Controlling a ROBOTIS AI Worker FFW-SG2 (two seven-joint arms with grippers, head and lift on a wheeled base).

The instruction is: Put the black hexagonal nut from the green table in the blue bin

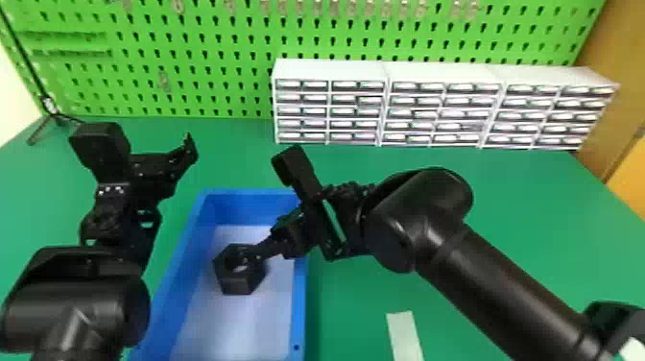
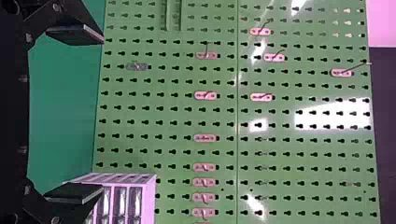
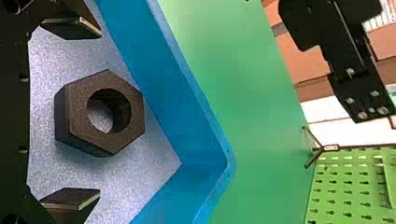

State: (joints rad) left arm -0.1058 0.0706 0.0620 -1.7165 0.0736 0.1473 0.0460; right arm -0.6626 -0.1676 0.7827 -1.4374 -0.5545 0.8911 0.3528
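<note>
Green table (image 1: pixel 464 338): spread before a green pegboard (image 1: pixel 216 57), white drawer units (image 1: pixel 331 69) along its back.
Black hexagonal nut (image 1: pixel 235 284): inside the blue bin (image 1: pixel 300 312), on its pale floor, hole upward.
Right gripper (image 1: pixel 249 254): over the bin, fingers wide apart, gaps between them and the nut.
Left gripper (image 1: pixel 188 145): above the table, beyond the bin's left side, fingers spread wide.

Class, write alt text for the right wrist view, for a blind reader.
A black hexagonal nut lies in the blue bin, framed by the open right gripper, neither finger touching it. Beyond are the green table, part of the left arm and a green pegboard.
</note>
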